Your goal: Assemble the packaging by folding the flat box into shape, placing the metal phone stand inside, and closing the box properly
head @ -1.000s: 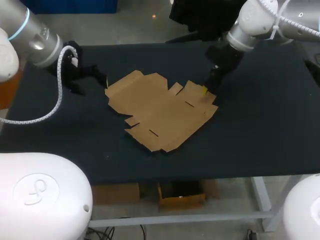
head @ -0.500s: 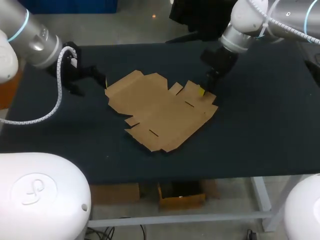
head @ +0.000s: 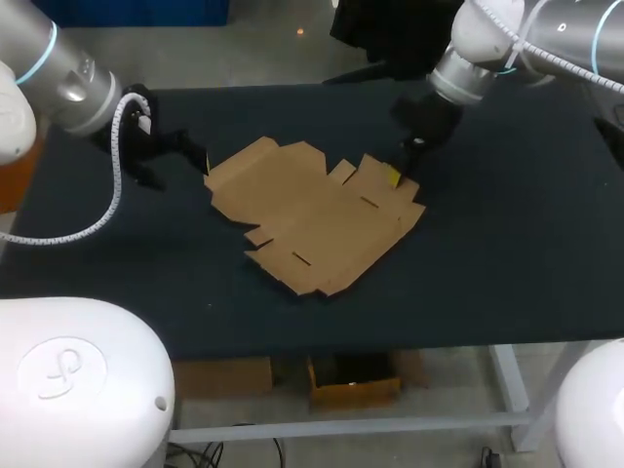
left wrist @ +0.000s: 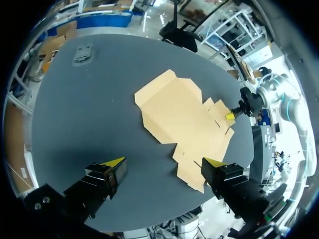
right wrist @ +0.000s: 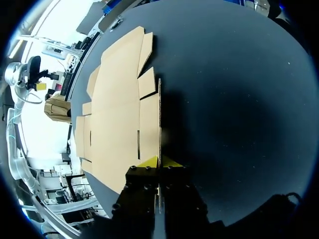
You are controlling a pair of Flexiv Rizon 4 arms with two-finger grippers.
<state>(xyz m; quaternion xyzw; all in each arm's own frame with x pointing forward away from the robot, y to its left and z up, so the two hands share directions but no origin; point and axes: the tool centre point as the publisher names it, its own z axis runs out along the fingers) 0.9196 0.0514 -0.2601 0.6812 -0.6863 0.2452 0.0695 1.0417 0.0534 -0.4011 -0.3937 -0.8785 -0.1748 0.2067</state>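
The flat brown cardboard box (head: pixel 312 210) lies unfolded in the middle of the dark table (head: pixel 507 244). My right gripper (head: pixel 395 176) is at the box's far right flap, and in the right wrist view its yellow tips (right wrist: pixel 159 162) are shut on the raised edge of that flap (right wrist: pixel 149 124). At the box's left corner my left gripper (head: pixel 195 161) hovers open, and in its own view the box (left wrist: pixel 184 112) lies ahead of its spread fingers (left wrist: pixel 164 162). A small grey metal piece (left wrist: pixel 82 54), seemingly the phone stand, rests near a far corner of the table beyond the left gripper.
Bare dark tabletop surrounds the box on all sides, widest to the right (head: pixel 526 195) and to the left. My other arm's yellow tip (left wrist: pixel 230 115) shows at the box's far side in the left wrist view.
My right gripper has shut on the box's right flap and its wrist shifted slightly left and back. The left arm and the box have stayed put.
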